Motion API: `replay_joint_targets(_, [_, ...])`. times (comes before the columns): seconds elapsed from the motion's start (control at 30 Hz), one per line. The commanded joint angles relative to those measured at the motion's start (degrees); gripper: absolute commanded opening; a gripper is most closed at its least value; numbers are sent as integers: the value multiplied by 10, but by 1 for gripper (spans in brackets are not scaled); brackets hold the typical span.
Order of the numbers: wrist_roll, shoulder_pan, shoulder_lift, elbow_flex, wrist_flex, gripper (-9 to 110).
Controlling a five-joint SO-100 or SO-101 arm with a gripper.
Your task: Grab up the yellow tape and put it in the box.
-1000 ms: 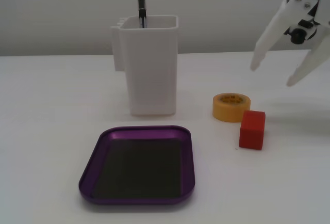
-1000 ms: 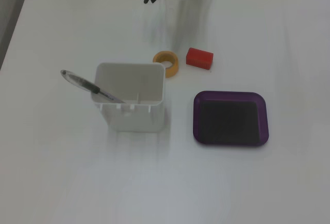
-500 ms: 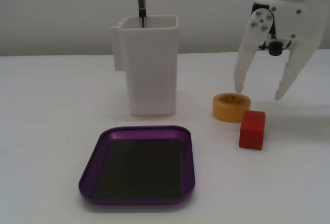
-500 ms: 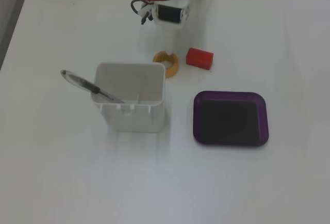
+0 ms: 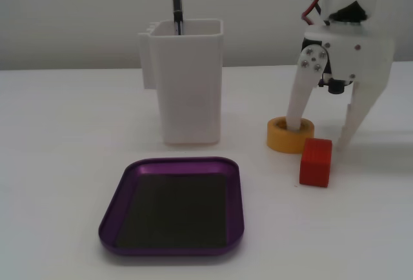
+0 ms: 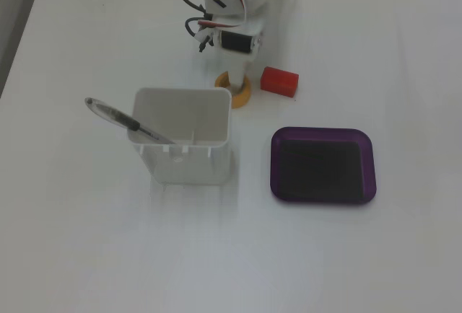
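Table (image 5: pixel 58 138) white, one arm on it. Going left to right in a fixed view, we log the white container (image 5: pixel 187 86) at about 11 o'clock from picture centre, a pen (image 5: pixel 176 2) standing up out of it. Below it, at 6 to 7 o'clock, the box (image 5: pixel 122 193) lies flat, floor dark, rim purple, with nothing inside.

At 3 o'clock we see the yellow tape (image 5: pixel 284 139) flat on the table, well apart from the box. The red block (image 5: pixel 315 162) sits just beside it at its 4 o'clock; they do not touch.

The gripper (image 5: pixel 321 131) is spread: one white finger (image 5: pixel 298 102) stands down inside the tape's hollow core, while the other comes down outside the ring, past the block at its 1 o'clock.

In the other fixed view the arm covers much of the tape (image 6: pixel 242 97), which lies at 1 o'clock from the container (image 6: pixel 184 172); block (image 6: pixel 279 81) and box (image 6: pixel 372 176) follow rightward.
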Motion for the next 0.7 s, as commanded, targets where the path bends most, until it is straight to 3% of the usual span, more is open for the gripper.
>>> replay_joint_targets(0.0, [-5,2,-10,-20,-3,17])
replay_joint_targets(0.13, [-4,2,-15,-24,-3,14])
replay_joint_targets(0.27, [2,1,-12,-28,3,-2])
replay_joint_targets(0.43, [9,1,26,-30,26,-1])
replay_joint_targets(0.67, [9,-34,279,-31,81,-1])
